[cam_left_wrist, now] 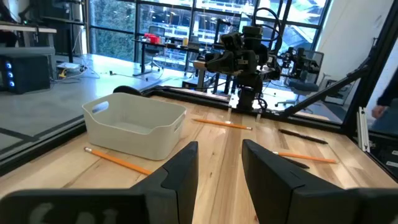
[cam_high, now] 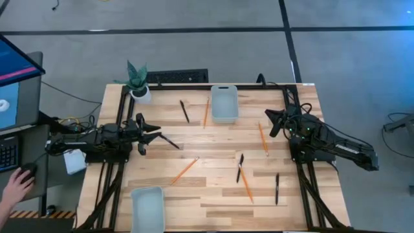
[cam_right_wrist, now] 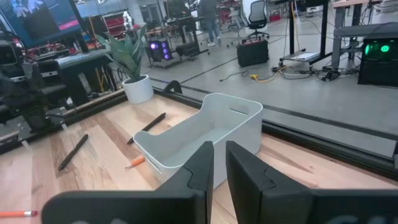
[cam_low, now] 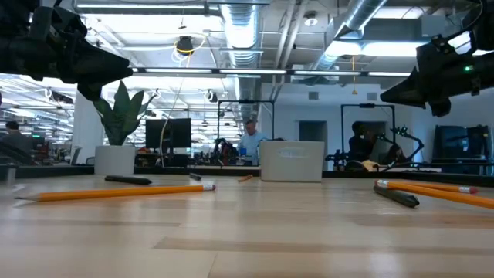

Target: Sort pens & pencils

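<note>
Several black pens lie flat on the wooden table: one [cam_high: 184, 110] at the far left, one [cam_high: 169, 140] just past my left gripper, two [cam_high: 240, 167] [cam_high: 277, 188] near the right. Several orange pencils [cam_high: 206, 112] [cam_high: 262, 138] [cam_high: 184, 170] [cam_high: 246, 188] lie flat among them. My left gripper [cam_high: 155, 131] [cam_left_wrist: 219, 146] hovers level at the table's left side, open, with nothing between its fingers. At the right side my right gripper [cam_high: 270, 120] [cam_right_wrist: 219, 144] hovers slightly open and holds nothing, pointing toward the far white bin [cam_right_wrist: 205, 134].
One white bin [cam_high: 224, 102] stands at the far edge, another [cam_high: 147, 206] at the near left. A potted plant [cam_high: 137, 81] stands at the far left corner. A person's hand [cam_high: 16, 188] rests on a desk left of the table. Black frame rails run along both sides.
</note>
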